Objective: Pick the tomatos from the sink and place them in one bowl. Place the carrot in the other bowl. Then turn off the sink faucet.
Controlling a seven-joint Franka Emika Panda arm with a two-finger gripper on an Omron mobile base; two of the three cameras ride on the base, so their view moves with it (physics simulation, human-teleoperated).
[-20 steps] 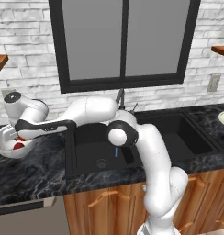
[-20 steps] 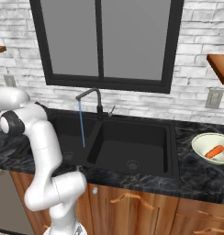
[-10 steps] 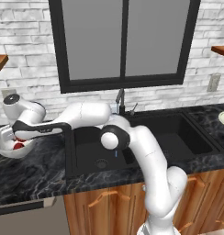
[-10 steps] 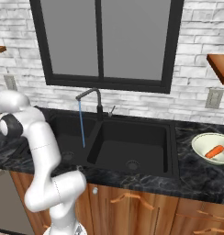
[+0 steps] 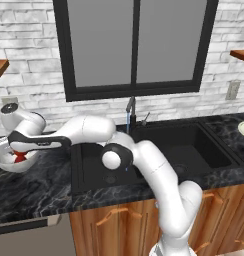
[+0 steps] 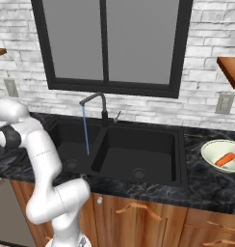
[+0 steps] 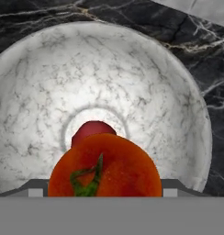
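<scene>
**Orange-red tomato between our jaws over the marbled bowl**

Our pincer (image 5: pixel 19 156) hangs above the mottled grey-white bowl (image 7: pixel 36 105); it grips the orange-red tomato (image 7: pixel 104 166), green stem up. A darker red tomato (image 7: pixel 88 130) rests on the bowl floor behind it. The bowl sits on black marbled worktop (image 5: pixel 34 190) left of the sink (image 6: pixel 134 149). Water runs from the faucet (image 6: pixel 93 102). The carrot (image 6: pixel 225 159) lies in the cream bowl (image 6: pixel 211 157).

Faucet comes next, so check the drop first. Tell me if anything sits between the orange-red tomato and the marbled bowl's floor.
The other tomato already lies at the bottom of the marbled bowl, directly beyond the orange-red tomato. Nothing else visible is in the way.
</scene>
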